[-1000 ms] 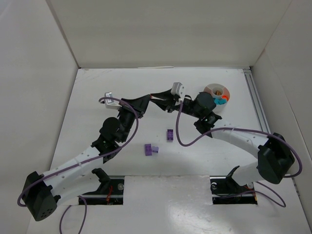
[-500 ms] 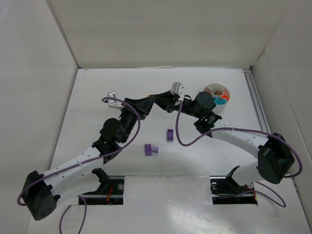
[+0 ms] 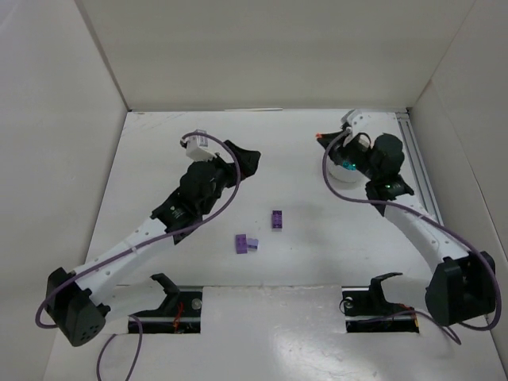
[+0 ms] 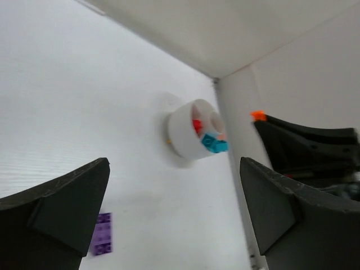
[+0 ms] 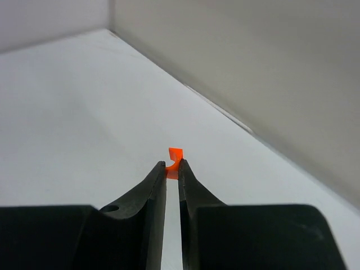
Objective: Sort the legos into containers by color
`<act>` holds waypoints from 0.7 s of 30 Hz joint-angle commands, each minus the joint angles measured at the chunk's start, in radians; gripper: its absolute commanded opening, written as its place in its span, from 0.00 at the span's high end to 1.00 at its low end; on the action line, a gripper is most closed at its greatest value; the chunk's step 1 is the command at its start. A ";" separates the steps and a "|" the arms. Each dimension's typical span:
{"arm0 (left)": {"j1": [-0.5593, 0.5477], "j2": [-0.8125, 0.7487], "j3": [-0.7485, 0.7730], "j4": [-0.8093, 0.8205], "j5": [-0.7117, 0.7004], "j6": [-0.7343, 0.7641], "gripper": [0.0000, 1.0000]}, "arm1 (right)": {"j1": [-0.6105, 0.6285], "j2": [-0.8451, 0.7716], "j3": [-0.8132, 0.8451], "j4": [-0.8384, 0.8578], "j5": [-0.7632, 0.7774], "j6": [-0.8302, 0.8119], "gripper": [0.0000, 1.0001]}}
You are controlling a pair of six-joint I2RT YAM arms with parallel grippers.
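Observation:
My right gripper (image 5: 172, 169) is shut on a small orange lego (image 5: 176, 159), pinched at the fingertips and held above the table. From above, that gripper (image 3: 321, 138) hangs just left of the white round dish (image 3: 341, 173), whose containers are mostly hidden under the arm. The left wrist view shows the dish (image 4: 185, 138) with a red lego (image 4: 197, 125) and a teal lego (image 4: 214, 144) in it. My left gripper (image 4: 174, 208) is wide open and empty, held above the middle of the table. Two purple legos (image 3: 277, 220) (image 3: 246, 244) lie on the table.
White walls close in the table on the left, back and right. A metal rail (image 3: 416, 159) runs along the right edge beside the dish. Purple cables loop off both arms.
The grippers stood tip to tip in mid-table. My left gripper opened and stayed near mid-table. My right gripper swung right toward the dish with the orange lego.

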 commanded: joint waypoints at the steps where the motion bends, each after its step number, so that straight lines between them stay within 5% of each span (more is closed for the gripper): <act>1: 0.067 0.090 0.067 -0.279 0.056 0.104 0.00 | -0.153 -0.045 0.051 -0.310 0.079 -0.062 1.00; 9: 0.085 0.179 0.026 -0.265 0.118 0.149 0.00 | -0.393 0.118 0.264 -0.767 0.327 -0.190 1.00; 21: 0.085 0.330 0.035 -0.284 0.184 0.216 0.00 | -0.422 0.368 0.454 -0.806 0.350 -0.243 1.00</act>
